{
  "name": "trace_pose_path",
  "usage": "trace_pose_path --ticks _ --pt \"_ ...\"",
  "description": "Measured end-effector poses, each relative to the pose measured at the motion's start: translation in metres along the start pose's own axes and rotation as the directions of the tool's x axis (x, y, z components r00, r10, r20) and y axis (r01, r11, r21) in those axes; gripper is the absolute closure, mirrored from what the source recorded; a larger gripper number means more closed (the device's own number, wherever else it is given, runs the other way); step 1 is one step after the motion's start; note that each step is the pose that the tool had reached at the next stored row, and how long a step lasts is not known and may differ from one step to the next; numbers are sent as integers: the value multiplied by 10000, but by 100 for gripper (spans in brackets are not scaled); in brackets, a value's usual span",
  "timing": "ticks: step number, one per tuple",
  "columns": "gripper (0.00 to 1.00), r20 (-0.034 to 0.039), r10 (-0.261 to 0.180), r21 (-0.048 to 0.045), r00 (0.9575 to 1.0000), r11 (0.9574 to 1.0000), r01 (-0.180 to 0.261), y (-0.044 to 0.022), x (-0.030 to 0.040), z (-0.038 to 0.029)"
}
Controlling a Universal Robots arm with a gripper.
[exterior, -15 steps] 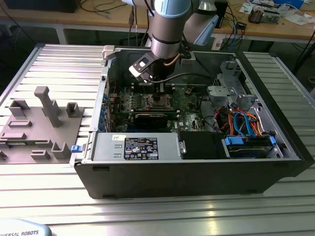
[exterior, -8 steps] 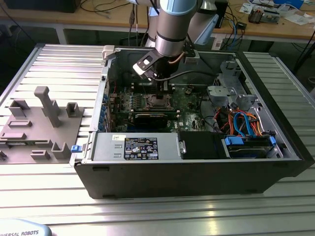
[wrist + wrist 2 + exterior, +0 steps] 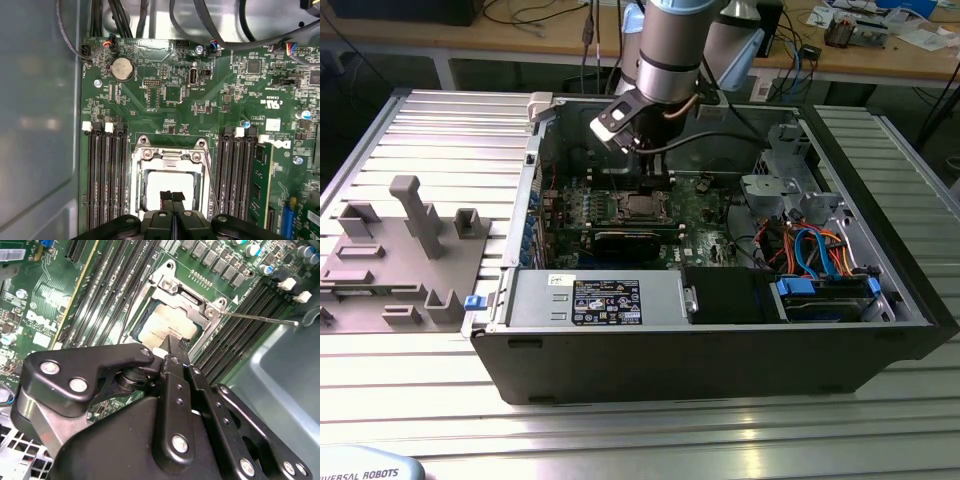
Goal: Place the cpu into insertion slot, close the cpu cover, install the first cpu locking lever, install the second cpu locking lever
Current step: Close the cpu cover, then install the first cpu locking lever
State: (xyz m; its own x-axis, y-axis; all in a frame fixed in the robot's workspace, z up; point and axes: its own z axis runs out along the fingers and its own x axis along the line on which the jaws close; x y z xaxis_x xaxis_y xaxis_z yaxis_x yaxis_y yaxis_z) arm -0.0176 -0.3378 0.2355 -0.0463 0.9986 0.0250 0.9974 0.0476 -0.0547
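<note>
Right now I see the gripper [image 3: 172,196] with its fingertips pressed together on nothing, hovering just over the cpu [image 3: 165,182] (its pale top shows through the window). The cpu sits in the insertion slot [image 3: 646,207], and the cpu cover [image 3: 170,155] lies flat around it. A thin locking lever [image 3: 260,318] juts out across the memory slots [image 3: 235,335]. In the exterior view, the arm [image 3: 670,50] reaches down into the open computer case [image 3: 720,350].

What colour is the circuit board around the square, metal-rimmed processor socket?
Green. The flat circuit board shows best in the first wrist view.
</note>
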Motion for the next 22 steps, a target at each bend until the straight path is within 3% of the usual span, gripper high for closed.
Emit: trace_pose_path --ticks 7,22 --pt "89 -3 -1 0 10000 10000 1 -10 5 -180" --pt "89 -25 -5 0 10000 10000 5 -10 4 -184"
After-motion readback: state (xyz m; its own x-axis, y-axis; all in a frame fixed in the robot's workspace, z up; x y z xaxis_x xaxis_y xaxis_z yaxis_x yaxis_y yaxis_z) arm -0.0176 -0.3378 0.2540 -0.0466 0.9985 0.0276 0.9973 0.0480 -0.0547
